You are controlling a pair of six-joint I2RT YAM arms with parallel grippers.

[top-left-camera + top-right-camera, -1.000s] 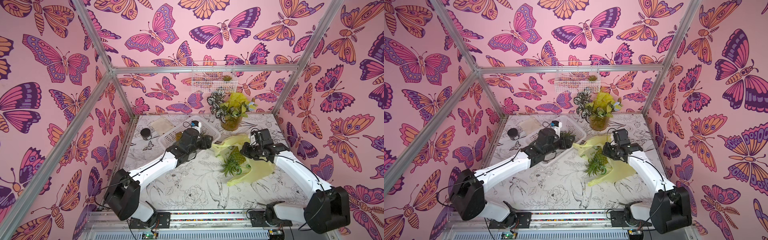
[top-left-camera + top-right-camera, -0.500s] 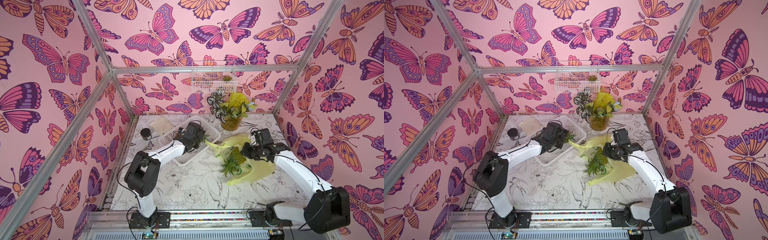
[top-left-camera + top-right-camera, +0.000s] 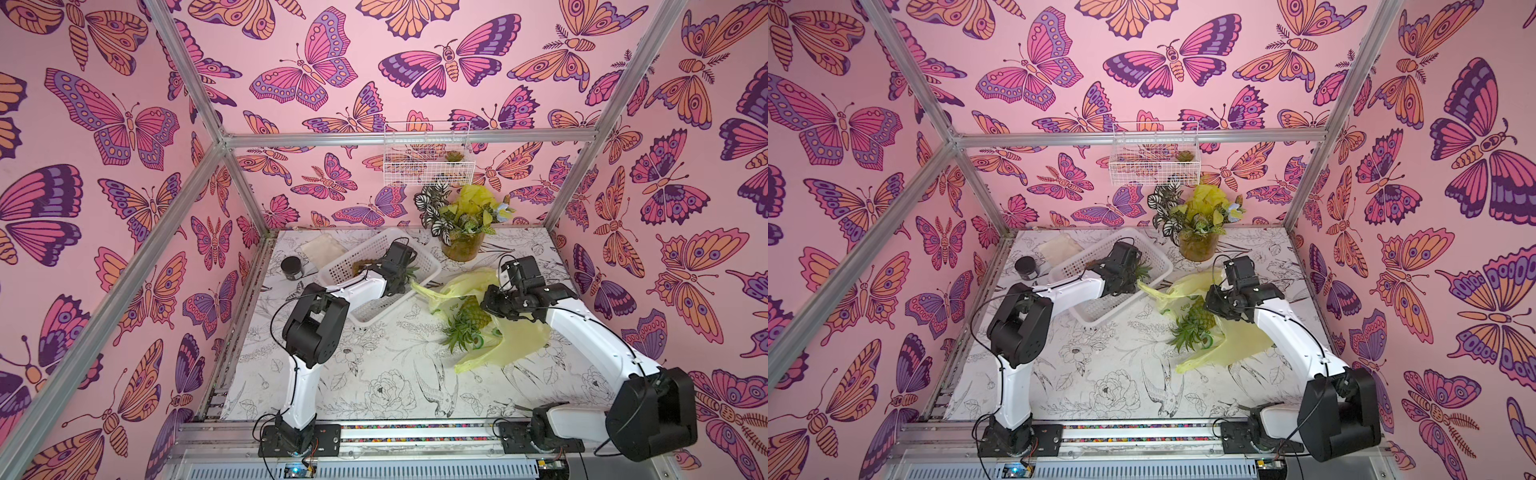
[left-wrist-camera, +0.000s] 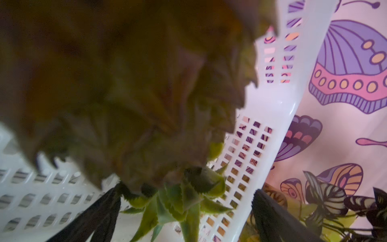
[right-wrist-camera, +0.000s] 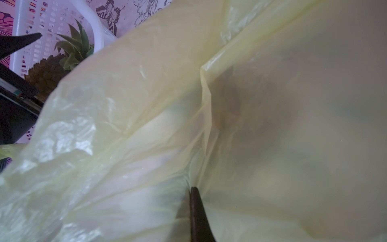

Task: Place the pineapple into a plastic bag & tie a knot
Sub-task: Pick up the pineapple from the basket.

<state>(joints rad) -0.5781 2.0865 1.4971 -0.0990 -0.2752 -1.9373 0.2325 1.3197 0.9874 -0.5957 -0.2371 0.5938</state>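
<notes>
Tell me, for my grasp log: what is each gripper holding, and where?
Right gripper pinches a fold of the plastic bag; left gripper, open around the pineapple in the basket, holds nothing.

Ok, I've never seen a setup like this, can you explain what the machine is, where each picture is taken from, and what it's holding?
These are two white robot arms mounted at a table's edge, each ending in a two-finger end effector. Both top views look down from overhead; each wrist view rides on one arm. The right end effector is shut on the plastic bag, yellow-green, with a pineapple lying on it. The left end effector is open, holding nothing, straddling a second pineapple in a white plastic basket. A potted plant and a black jar stand at the back.
</notes>
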